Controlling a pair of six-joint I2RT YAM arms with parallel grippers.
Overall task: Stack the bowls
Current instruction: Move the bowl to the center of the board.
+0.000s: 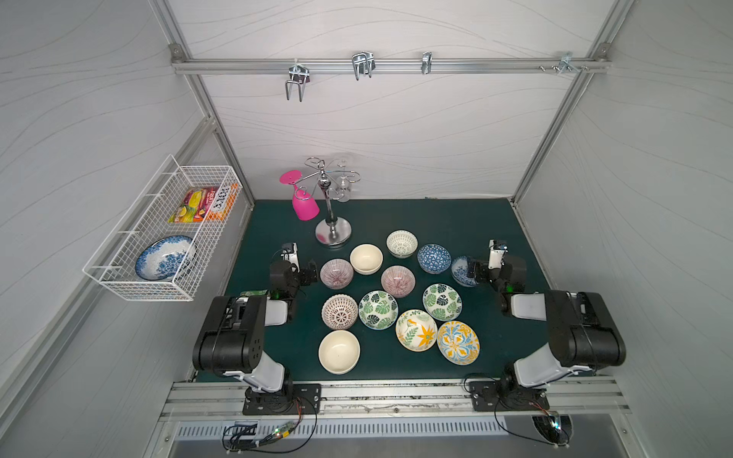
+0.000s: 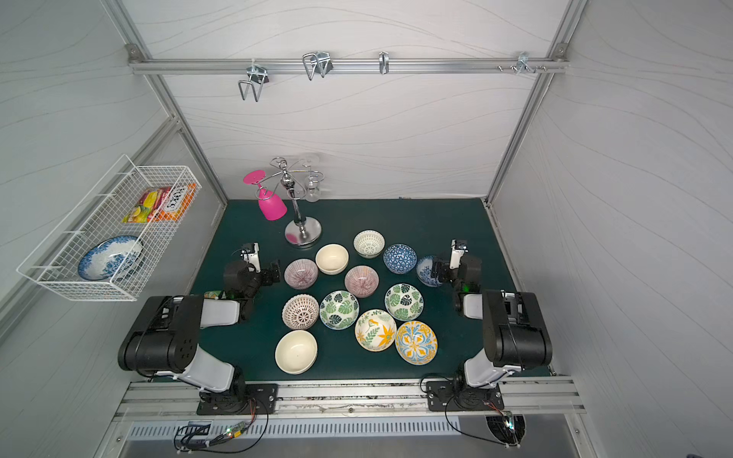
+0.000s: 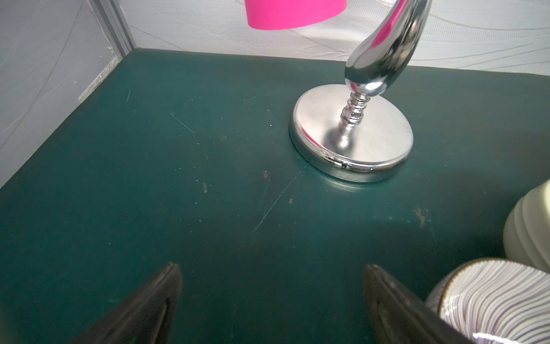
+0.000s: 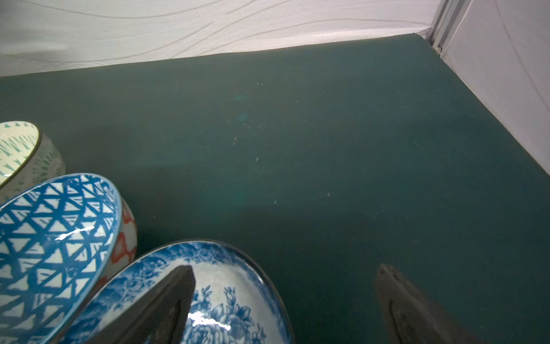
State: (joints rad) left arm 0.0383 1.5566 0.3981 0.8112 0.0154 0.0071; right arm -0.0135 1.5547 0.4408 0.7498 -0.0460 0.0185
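Sitting nearest the arm bases, a cream bowl (image 1: 339, 352) and two yellow-floral bowls (image 1: 416, 330) front twelve bowls (image 1: 398, 281) spread singly on the green mat (image 1: 496, 222), none stacked. Behind come two green-leaf bowls (image 1: 378, 309), then the striped bowl (image 1: 336, 273). The left gripper (image 1: 313, 271) hovers just beside it, jaws wide over bare mat, holding nothing.

The right gripper (image 1: 470, 270), equally wide, straddles the rim of the blue floral bowl (image 1: 460, 271). The right wrist view shows one finger (image 4: 166, 303) over its inside and the other outside, contact unclear. That view alone shows orange-red on the outer wall of the triangle-patterned bowl (image 4: 53, 238).

Farther back, the chrome glass stand (image 3: 351, 134) with its hanging pink glass (image 1: 305, 208) stands ahead of the left gripper. Only the top views catch the wall basket (image 1: 119, 277) holding a larger blue dish (image 1: 164, 257).
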